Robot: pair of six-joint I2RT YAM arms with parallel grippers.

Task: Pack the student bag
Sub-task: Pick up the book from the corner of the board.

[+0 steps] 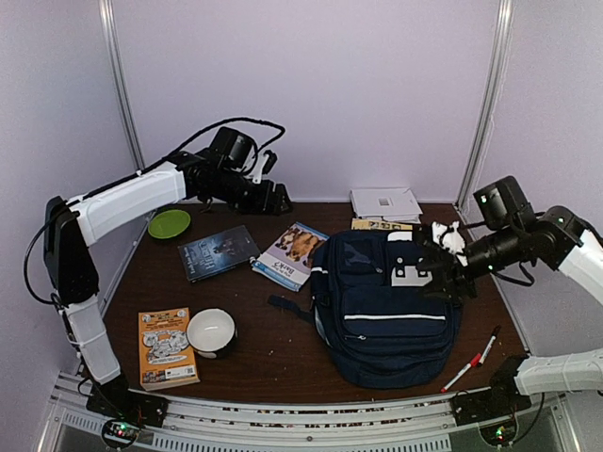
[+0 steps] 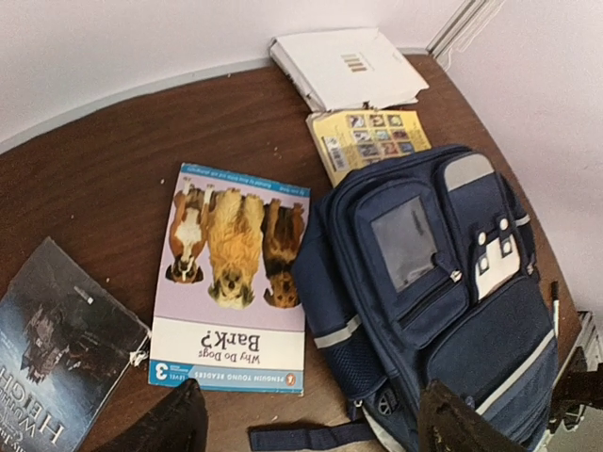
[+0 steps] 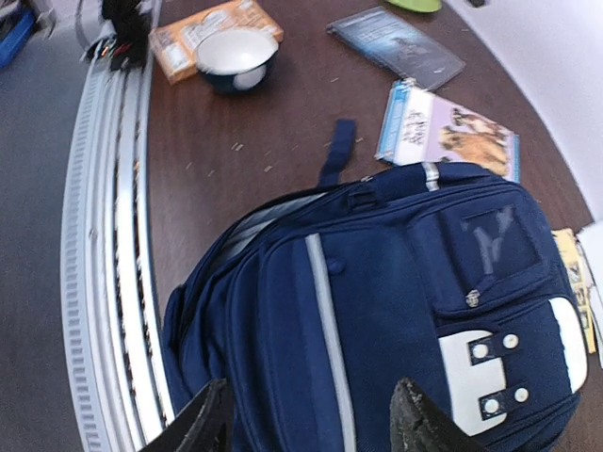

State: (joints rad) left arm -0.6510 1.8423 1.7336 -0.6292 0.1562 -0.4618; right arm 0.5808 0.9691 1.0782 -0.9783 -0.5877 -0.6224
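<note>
Lying beside the student bag (image 1: 386,301), a Penguin Young Readers book (image 2: 231,282) reads "Why Do Dogs Bark?"; left gripper (image 2: 316,419) and right gripper (image 3: 311,412) have fingers apart.

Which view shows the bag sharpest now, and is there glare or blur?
Left wrist: student bag and dog book crisp, evenly lit, title legible. Right wrist: bag motion-blurred, table rail curved by wide-angle distortion. Top external: softer, coarser; no glare.

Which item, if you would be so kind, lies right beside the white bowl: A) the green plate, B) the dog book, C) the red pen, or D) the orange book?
D: in the top view the orange book lies immediately left of the white bowl.
</note>
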